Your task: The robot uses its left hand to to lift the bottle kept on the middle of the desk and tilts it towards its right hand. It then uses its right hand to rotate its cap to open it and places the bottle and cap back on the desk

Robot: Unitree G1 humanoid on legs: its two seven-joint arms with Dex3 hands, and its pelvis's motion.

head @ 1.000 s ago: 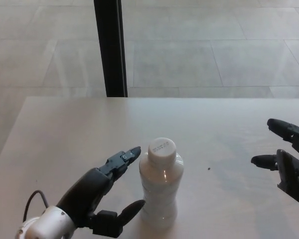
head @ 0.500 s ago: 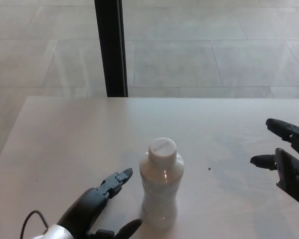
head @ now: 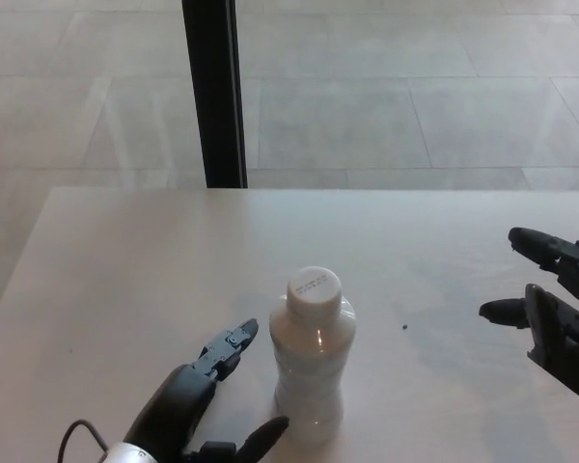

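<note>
The left hand [head: 198, 400] is seen at the lower left, released, with nothing held; one finger [head: 228, 345] is stretched toward the bottle and the thumb [head: 262, 439] is spread below it. Just to the right of that hand, apart from its fingertips, the bottle [head: 312, 352] is stood upright on the desk [head: 125, 270], its white cap [head: 314, 287] on top. Well to the right of the bottle, the right hand [head: 555, 309] is held at the picture's edge, opened, with its fingers spread and nothing grasped
</note>
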